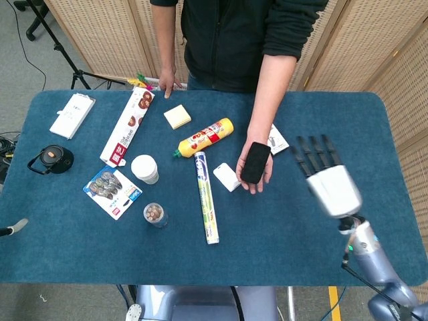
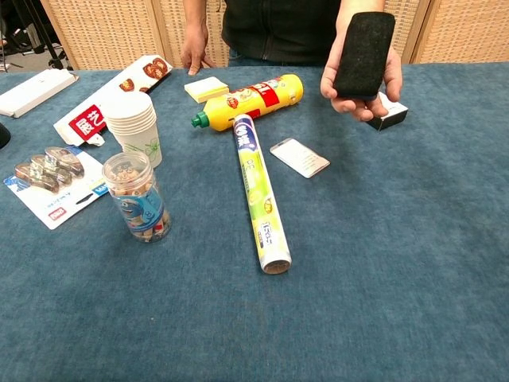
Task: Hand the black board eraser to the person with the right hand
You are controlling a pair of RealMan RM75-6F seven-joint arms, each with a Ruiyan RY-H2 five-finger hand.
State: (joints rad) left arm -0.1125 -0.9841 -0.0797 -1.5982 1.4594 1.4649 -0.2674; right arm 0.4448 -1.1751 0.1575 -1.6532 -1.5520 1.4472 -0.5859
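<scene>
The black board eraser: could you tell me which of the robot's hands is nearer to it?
Right. The right hand, open, sits just beside the black board eraser, which lies in the person's palm. The left hand only just shows at the left edge of the head view.

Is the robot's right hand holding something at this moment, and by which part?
Nothing. The right hand is open and apart from the black board eraser, which lies on the person's palm.

I'm seeing a yellow bottle [image 1: 204, 138] lying beside a long roll [image 1: 206, 196], with paper cups [image 2: 134, 127] standing near a small jar [image 2: 136, 197].
</scene>
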